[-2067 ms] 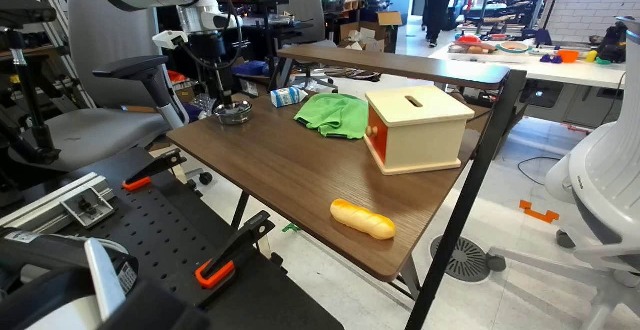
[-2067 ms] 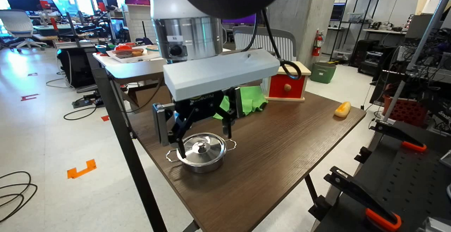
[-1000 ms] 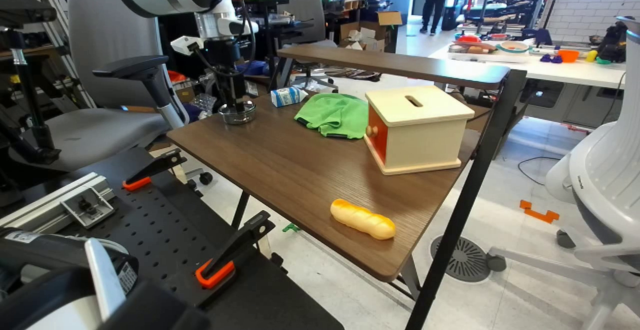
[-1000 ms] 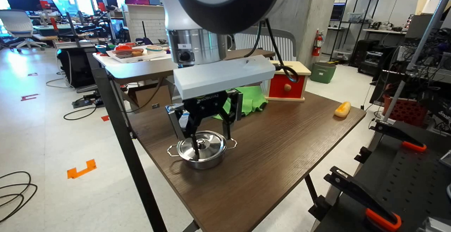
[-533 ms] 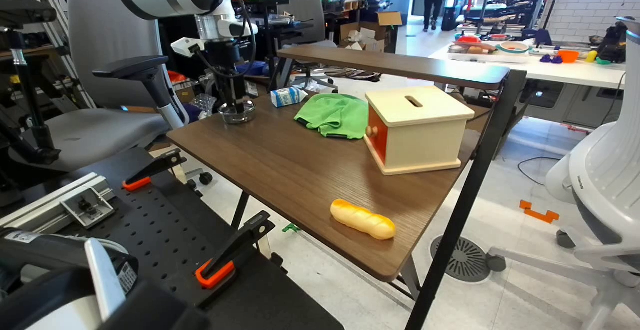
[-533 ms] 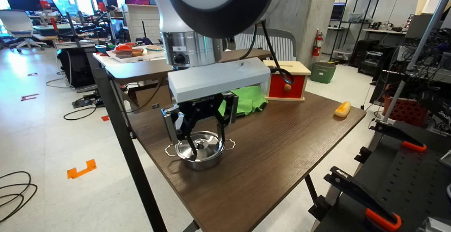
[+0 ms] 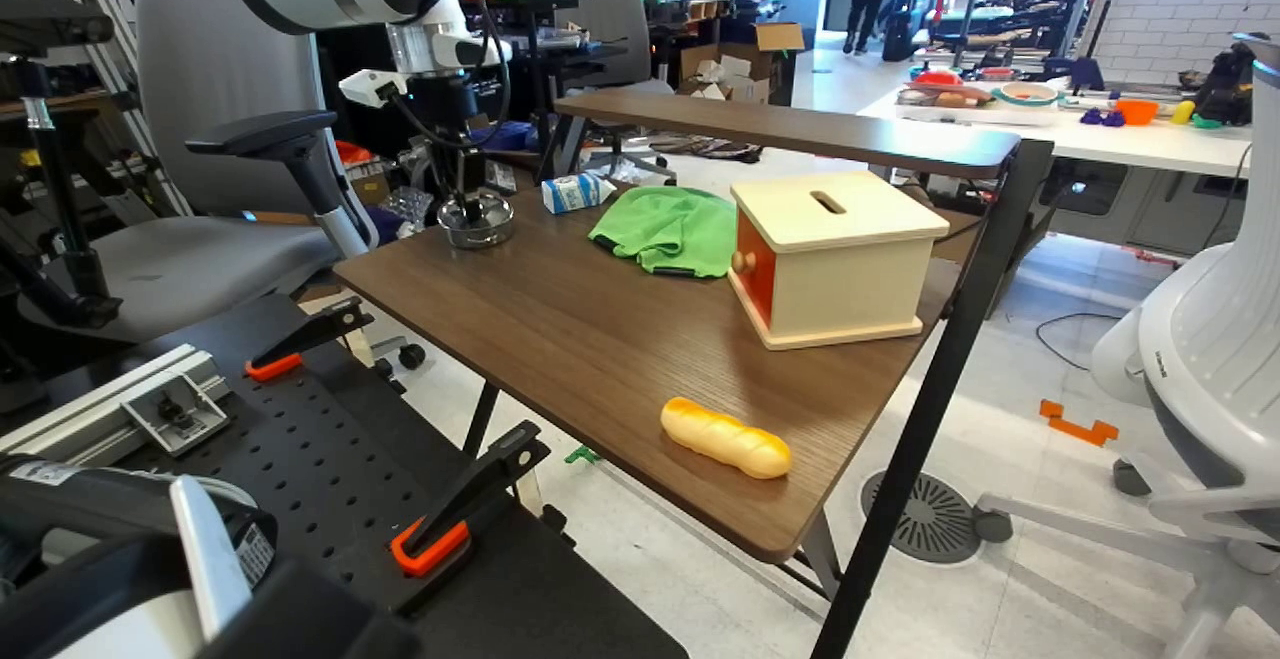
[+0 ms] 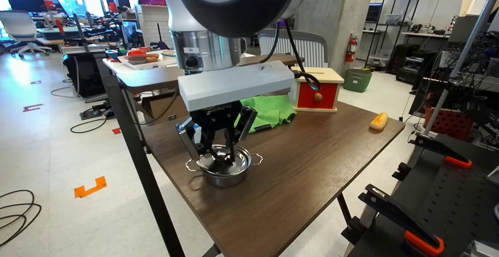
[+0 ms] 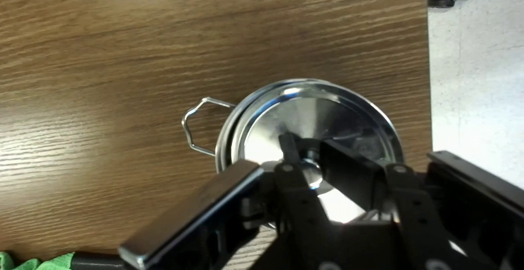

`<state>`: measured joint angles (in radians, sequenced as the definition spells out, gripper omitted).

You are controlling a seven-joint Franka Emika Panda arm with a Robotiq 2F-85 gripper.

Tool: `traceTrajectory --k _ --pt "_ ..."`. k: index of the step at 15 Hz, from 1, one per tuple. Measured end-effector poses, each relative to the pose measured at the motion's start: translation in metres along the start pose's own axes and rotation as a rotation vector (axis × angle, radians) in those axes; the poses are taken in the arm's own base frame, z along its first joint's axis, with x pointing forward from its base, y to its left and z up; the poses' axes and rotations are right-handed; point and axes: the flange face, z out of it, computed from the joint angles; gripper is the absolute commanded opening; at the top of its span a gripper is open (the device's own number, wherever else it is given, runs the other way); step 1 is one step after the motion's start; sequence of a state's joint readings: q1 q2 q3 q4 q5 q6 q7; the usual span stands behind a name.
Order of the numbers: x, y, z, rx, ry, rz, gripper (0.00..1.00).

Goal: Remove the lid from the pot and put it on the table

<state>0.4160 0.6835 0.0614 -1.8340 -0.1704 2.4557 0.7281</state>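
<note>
Lid (image 9: 311, 118) on the pot (image 8: 224, 179), at the left of the table (image 8: 296, 171) in an exterior view. Gripper (image 9: 309, 155) jaws narrow, pinching the knob (image 9: 313, 173) by our reading. In the wrist view, dark gap at left rim (image 9: 220, 147) (slid or tipped, we cannot tell). Smooth metal could slip; an uneven lift could drag the pot.

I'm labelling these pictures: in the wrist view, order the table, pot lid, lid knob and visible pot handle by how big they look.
Largest to smallest:
Table
Pot lid, partly hidden by the fingers
Pot handle
Lid knob, partly hidden too
</note>
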Motion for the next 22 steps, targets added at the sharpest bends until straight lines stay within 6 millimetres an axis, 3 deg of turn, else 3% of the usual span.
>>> traceTrajectory --k 8,15,18,22 --pt "-0.002 0.008 -0.004 -0.041 -0.014 -0.04 0.06" --pt "-0.004 0.052 -0.031 -0.141 -0.01 -0.046 0.06" --pt "-0.012 0.08 -0.023 -0.198 -0.032 -0.044 0.06" --pt "-0.024 0.117 0.009 -0.266 -0.096 -0.017 0.06"
